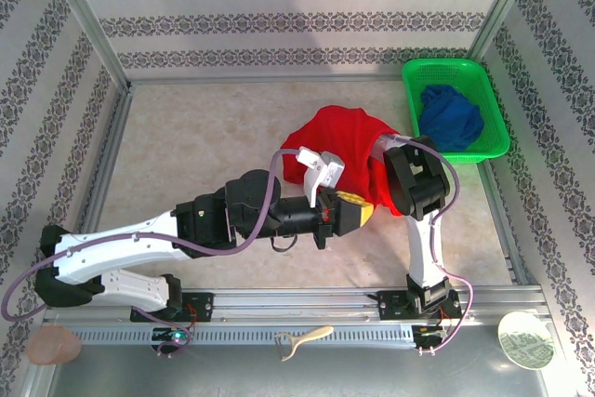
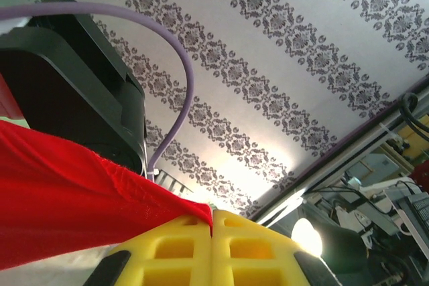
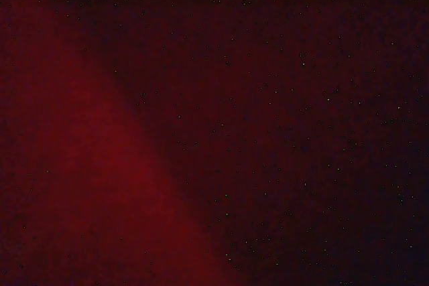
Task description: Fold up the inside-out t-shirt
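The inside-out t-shirt (image 1: 337, 139) is a bright red bunched heap at the middle of the table, plain red on the side I see. My left gripper (image 1: 364, 213) lies at its near edge, yellow fingers pressed together. In the left wrist view the left gripper (image 2: 213, 222) is shut on a hem corner of the t-shirt (image 2: 67, 192), which stretches off to the left. My right arm's black wrist (image 1: 416, 178) reaches into the heap's right side, with its gripper hidden under the cloth. The right wrist view is dark red cloth (image 3: 100, 165) against the lens.
A green basket (image 1: 498, 127) at the back right holds a dark blue garment (image 1: 451, 116). Patterned walls close the table on three sides. On the front ledge lie a pinkish lump (image 1: 53, 346), a beige hook (image 1: 302, 337) and a white disc (image 1: 525, 337).
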